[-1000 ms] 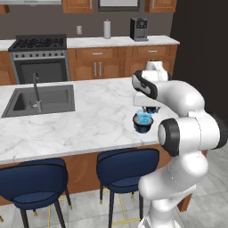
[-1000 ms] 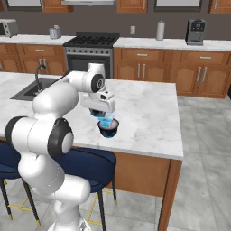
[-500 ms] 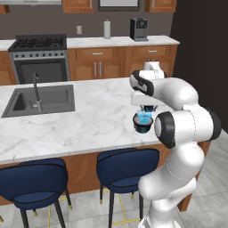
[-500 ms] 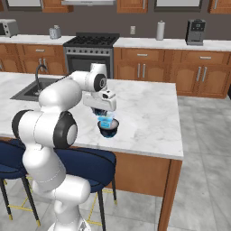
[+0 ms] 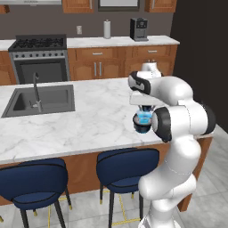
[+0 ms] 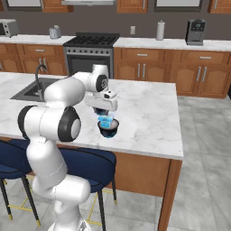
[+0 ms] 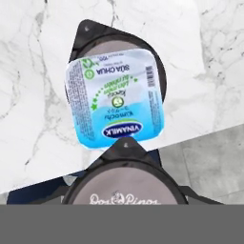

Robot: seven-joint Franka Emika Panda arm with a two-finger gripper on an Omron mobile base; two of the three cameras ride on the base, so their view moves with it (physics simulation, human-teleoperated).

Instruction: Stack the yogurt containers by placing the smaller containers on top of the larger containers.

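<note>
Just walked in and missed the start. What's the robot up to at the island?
It's stacking yogurt tubs near the island's front edge. The light-blue cup sits on the wide dark tub, with the hand right above it. In the hand view, the blue-lidded cup covers most of that tub's top, and a second dark lidded tub shows close below it. Whether the fingers grip the cup isn't clear.
</note>
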